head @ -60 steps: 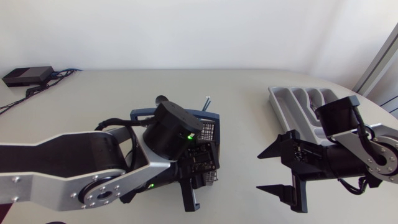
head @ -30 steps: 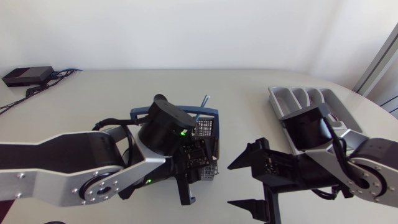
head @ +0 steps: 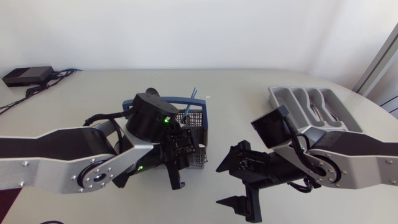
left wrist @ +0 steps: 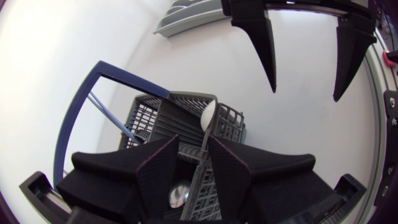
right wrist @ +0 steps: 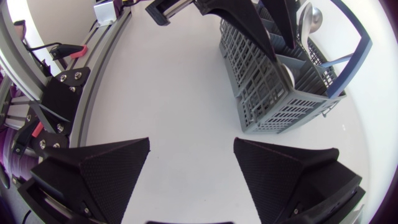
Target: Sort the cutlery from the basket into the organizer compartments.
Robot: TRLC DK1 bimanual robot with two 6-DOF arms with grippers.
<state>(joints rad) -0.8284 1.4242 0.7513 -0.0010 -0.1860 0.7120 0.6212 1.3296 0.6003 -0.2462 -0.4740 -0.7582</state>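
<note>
A grey mesh basket [head: 198,127] with a blue hoop handle stands mid-table, holding a blue-handled piece [head: 193,94] and several grey pieces. My left gripper [head: 179,163] is down on the basket's near side. In the left wrist view its fingers [left wrist: 158,177] press a basket wall [left wrist: 208,186] from both sides, with a round-ended grey handle [left wrist: 207,116] lying along that wall and a spoon bowl [left wrist: 177,194] below. My right gripper [head: 234,185] hovers open and empty just right of the basket [right wrist: 280,81]. The grey organizer [head: 292,99] lies at the far right.
A black box [head: 26,75] with cables lies at the table's far left corner. Bare tabletop lies between the basket and the organizer [left wrist: 186,15], under my right arm. My right gripper [left wrist: 305,62] hangs just to the right of my left one.
My left gripper has drawn back to the left, and the basket has shifted left with it. My right arm has swung from beside the organizer toward the basket, staying open.
</note>
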